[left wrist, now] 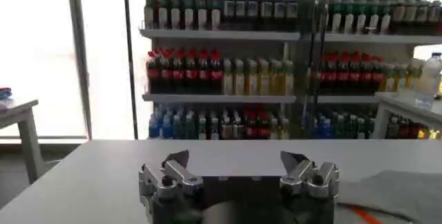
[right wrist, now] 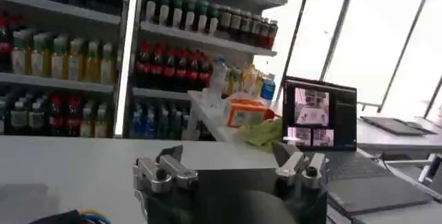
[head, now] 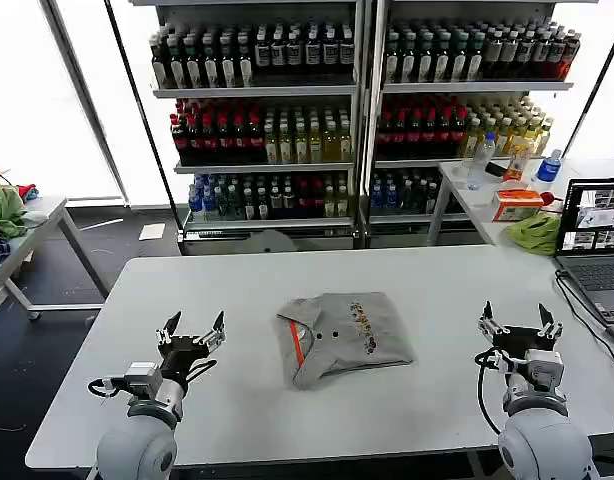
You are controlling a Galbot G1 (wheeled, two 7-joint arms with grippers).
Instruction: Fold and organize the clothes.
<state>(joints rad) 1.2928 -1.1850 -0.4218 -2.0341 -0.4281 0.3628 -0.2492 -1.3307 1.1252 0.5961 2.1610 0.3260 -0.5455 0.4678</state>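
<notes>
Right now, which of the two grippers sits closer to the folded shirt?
The left gripper looks closer: it stands a short way off the collar side of the grey shirt. The right gripper has a wider strip of bare table between. Both stand open.

Bottle-stocked shelves (head: 357, 110) before bright windows (head: 32, 90), white table (head: 237, 290) in front

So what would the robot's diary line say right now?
shirt: folded, mid-table | left gripper: open, left of shirt, empty | right gripper: open, right of shirt, empty

No legible text or labels
</notes>
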